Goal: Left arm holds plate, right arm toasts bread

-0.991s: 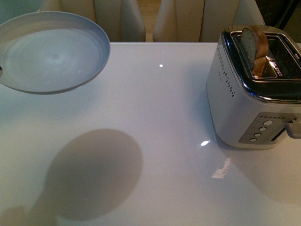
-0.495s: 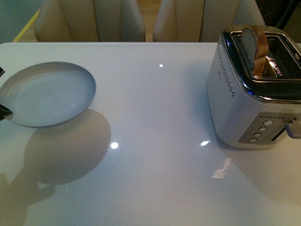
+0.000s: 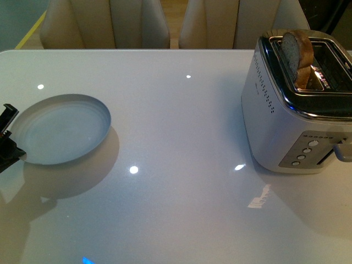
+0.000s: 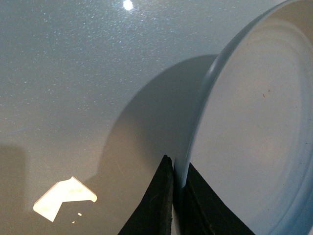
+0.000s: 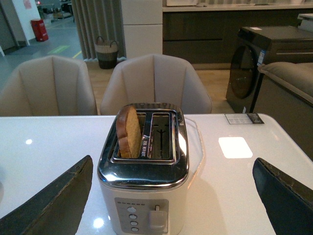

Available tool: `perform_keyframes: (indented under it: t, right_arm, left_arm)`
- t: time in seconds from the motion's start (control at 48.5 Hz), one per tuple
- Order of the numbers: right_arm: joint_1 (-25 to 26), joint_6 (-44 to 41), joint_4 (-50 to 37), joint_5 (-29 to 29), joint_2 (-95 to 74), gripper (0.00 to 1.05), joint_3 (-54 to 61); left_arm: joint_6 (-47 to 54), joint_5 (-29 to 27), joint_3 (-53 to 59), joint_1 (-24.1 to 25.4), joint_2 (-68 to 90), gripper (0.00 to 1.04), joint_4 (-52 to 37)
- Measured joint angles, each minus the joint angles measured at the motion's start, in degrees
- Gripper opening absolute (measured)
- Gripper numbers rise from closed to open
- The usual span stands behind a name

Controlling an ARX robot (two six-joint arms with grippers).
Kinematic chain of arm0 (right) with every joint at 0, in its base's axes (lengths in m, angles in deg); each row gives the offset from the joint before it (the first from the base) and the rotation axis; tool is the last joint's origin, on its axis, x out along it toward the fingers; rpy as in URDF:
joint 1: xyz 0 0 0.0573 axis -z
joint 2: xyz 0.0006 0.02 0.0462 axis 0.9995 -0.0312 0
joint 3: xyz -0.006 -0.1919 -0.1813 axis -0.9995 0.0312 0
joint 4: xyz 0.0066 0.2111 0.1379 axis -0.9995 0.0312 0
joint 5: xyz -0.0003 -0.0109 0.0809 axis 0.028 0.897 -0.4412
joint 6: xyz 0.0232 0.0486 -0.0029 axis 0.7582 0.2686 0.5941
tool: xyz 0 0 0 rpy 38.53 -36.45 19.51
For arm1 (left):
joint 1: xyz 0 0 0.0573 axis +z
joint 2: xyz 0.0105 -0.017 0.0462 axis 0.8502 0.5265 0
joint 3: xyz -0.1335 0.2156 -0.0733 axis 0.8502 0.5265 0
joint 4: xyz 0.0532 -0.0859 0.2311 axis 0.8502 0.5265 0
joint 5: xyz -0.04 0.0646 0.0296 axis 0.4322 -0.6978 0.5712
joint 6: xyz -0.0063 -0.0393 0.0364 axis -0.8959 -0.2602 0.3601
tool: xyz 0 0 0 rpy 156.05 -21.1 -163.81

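The pale grey-white plate [image 3: 60,129] hangs low over the left side of the white table [image 3: 176,209], slightly tilted and empty. My left gripper [image 3: 8,137] is shut on its left rim; in the left wrist view the two black fingers [image 4: 156,205] pinch the rim of the plate [image 4: 254,122]. The bread [image 3: 297,52] stands upright in the left slot of the silver toaster [image 3: 291,121], its top sticking out. In the right wrist view my right gripper [image 5: 172,161] is open and wide, in front of the toaster [image 5: 142,181] and the bread [image 5: 127,132], touching neither.
Beige chairs [image 3: 137,25] line the far edge of the table. The toaster's lever [image 5: 157,218] and buttons [image 5: 131,220] face my right gripper. A small card [image 5: 244,118] lies on the table behind the toaster.
The plate has come down from high at the upper left to just above the table, and its shadow has shrunk under it. The toaster and bread have not moved.
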State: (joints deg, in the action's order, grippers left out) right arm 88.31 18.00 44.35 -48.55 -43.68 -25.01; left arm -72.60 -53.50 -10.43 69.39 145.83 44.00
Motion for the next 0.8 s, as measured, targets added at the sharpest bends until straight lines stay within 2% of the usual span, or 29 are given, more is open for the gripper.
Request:
perform_keyframes:
  t: [0.681, 0.805]
  right_arm:
    - [0.00, 0.00, 0.00, 0.00, 0.00, 0.96, 0.00]
    - [0.00, 0.00, 0.00, 0.00, 0.00, 0.96, 0.00]
  left_arm:
    - [-2.69, 0.33, -1.70, -1.73, 7.54, 0.03, -4.98]
    - [-3.93, 0.52, -0.44, -2.05, 7.58, 0.23, -6.51]
